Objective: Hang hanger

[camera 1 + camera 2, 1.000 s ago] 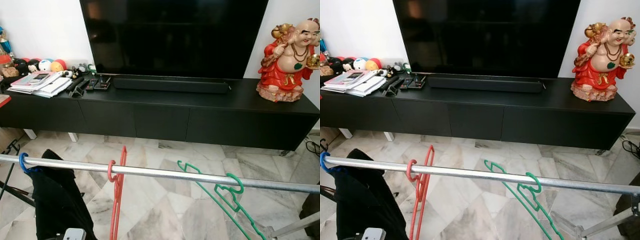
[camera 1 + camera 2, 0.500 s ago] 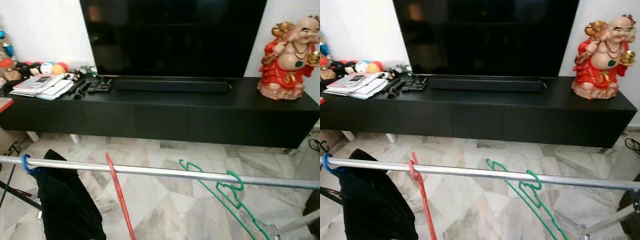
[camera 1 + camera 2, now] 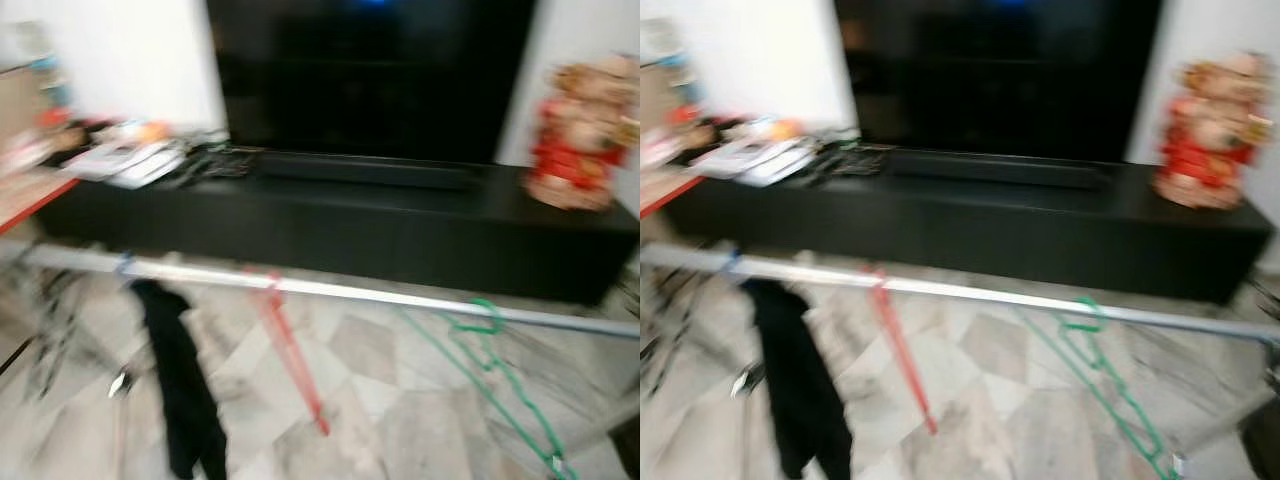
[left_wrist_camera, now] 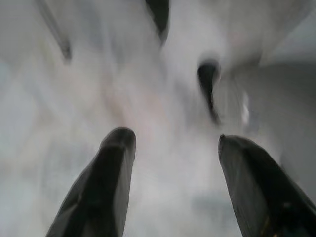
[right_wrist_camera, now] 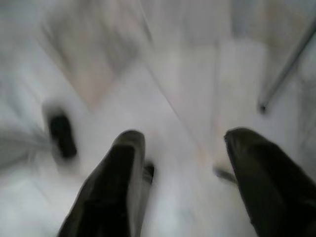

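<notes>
Across the foreground ran a silver clothes rail (image 3: pixel 330 291), blurred, most likely by the camera's own movement. Carried three hangers by their hooks: a blue one (image 3: pixel 124 264) near the left end under a black garment (image 3: pixel 180 385) that drooped toward the marble floor (image 3: pixel 970 400), a bare red hanger (image 3: pixel 287 345) near the middle, tilted with its lower end swung forward, and a bare green hanger (image 3: pixel 495 375) toward the right, slanting down to the right. Judged the task's hanger to be the blue one with the black garment, hooked over the rail and touching nothing else, so the hanging looked done or close to it; could not tell which. Behind, stood a long black TV console (image 3: pixel 970 215) under a dark television (image 3: pixel 1000 70), with papers and remotes (image 3: pixel 140 165) at its left end and a red and gold laughing-Buddha figurine (image 3: pixel 1210 135) at its right. Hung low over the pale floor, both arms moving: left gripper (image 4: pixel 170 185) and right gripper (image 5: pixel 182 182) each with black fingers spread apart around nothing, presumably freed once the hook sat on the rail.
</notes>
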{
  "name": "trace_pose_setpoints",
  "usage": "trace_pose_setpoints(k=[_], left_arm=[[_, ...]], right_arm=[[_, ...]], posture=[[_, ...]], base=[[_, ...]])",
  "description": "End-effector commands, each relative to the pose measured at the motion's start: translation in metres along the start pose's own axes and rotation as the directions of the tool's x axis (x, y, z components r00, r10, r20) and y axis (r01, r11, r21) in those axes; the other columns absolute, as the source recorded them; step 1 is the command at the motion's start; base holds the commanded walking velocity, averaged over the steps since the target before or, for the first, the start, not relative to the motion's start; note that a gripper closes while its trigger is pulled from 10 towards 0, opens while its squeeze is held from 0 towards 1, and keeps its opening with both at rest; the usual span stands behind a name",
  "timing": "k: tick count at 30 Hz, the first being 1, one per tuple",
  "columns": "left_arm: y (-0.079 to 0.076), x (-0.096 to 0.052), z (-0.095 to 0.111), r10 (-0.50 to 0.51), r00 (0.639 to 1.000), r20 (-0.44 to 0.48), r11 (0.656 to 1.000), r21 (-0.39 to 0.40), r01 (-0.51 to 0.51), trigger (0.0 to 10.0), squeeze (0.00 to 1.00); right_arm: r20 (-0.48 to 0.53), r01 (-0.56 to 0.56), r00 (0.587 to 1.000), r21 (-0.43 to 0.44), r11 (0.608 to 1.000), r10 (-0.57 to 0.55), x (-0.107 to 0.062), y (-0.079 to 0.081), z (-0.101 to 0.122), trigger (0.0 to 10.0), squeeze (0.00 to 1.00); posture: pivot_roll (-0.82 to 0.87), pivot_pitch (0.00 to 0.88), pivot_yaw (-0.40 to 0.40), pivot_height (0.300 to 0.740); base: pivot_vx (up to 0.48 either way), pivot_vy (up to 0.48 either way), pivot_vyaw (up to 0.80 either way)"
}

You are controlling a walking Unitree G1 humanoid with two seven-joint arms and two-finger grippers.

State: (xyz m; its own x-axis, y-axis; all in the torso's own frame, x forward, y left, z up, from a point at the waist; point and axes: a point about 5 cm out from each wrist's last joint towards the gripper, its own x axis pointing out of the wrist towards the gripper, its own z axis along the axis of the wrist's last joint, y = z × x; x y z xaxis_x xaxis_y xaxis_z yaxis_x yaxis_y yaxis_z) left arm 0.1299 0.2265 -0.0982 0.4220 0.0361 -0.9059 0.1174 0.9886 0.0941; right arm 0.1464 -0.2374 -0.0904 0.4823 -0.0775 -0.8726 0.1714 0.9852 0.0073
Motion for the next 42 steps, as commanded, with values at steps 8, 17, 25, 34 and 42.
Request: trace_pose_setpoints(k=[8,17,25,34,42], left_arm=[[-0.001,0.001,0.001,0.005,1.000,-0.009,1.000,0.015,-0.005,10.0,0.00],[-0.011,0.003,0.007,0.005,1.000,-0.006,1.000,0.014,-0.004,10.0,0.00],[-0.013,0.004,0.012,0.003,1.000,-0.002,1.000,0.017,-0.003,10.0,0.00],[-0.014,0.005,0.015,0.001,1.000,-0.007,1.000,0.029,-0.001,10.0,0.00],[-0.014,0.005,0.015,-0.010,1.000,-0.004,0.999,0.048,0.010,10.0,0.00]], right_arm=[[-0.010,0.005,1.000,0.028,1.000,-0.005,-0.001,0.000,-0.007,10.0,0.00],[-0.005,0.003,1.000,0.034,0.999,-0.003,-0.001,0.001,-0.006,10.0,0.00],[-0.009,-0.003,1.000,0.025,1.000,0.003,-0.001,0.002,-0.006,10.0,0.00],[-0.008,-0.011,1.000,0.018,1.000,0.011,0.000,0.002,-0.006,10.0,0.00],[-0.009,-0.019,1.000,0.012,1.000,0.020,-0.001,0.003,-0.006,10.0,0.00]], posture=[[0.09,0.000,0.002,0.740],[0.09,0.000,0.003,0.740],[0.08,0.000,0.006,0.740],[0.07,0.000,0.011,0.740],[0.07,0.000,0.012,0.740]], base=[[-0.327,0.000,0.00],[-0.037,0.000,0.00],[0.000,0.000,-0.73],[0.000,0.238,-0.78],[0.000,0.000,-0.77]])
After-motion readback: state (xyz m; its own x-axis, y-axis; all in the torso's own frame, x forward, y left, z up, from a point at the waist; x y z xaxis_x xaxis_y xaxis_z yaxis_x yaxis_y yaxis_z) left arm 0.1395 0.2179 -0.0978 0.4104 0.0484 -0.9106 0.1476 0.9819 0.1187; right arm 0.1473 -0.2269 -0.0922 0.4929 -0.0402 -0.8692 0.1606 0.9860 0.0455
